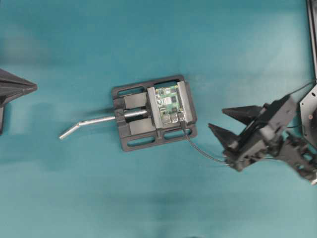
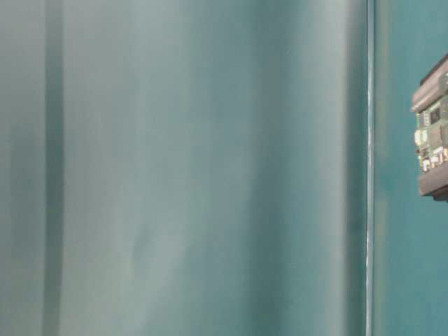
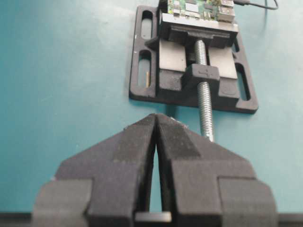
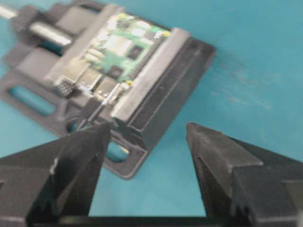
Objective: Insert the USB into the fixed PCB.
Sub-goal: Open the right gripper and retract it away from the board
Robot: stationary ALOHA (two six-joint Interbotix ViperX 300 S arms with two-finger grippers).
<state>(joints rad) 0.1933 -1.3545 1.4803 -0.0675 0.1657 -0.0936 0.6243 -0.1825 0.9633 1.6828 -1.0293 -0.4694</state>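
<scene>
1. Overhead view: the only one giving the whole layout. Black vise (image 1: pixel 154 112) at centre on the teal table (image 1: pixel 74 188); the fixed PCB (image 1: pixel 169 104) clamped between its grey jaws; silver handle (image 1: pixel 88 124) running out toward 8 o'clock.
2. The USB (image 1: pixel 182 120): seated at the board's lower right corner, at the vise's 5 o'clock edge; its thin grey cable (image 1: pixel 203 151) trails toward 4 o'clock to just beside the right arm. The left wrist view shows the same plug (image 3: pixel 240 3) at the top edge, cable leading right.
3. Table-level view: mostly blurred teal surface; only a slice of the board and vise (image 2: pixel 435 133) shows at 3 o'clock. No arm is visible there.
4. Right gripper (image 1: pixel 217 120): at 3 o'clock of the vise, well apart from it, jaws spread wide, holding nothing. Right wrist view confirms it: both black fingers (image 4: pixel 78 156) stand far apart over bare table, with the board (image 4: pixel 123 49) and vise beyond at 11 o'clock, slightly blurred.
5. Left gripper (image 1: pixel 34 88): at the 9 o'clock edge of the overhead view, well apart from the handle. Left wrist view shows its fingers (image 3: pixel 128 146) pressed together at the tips, empty, with the vise screw (image 3: pixel 203 90) ahead at 12 o'clock.
</scene>
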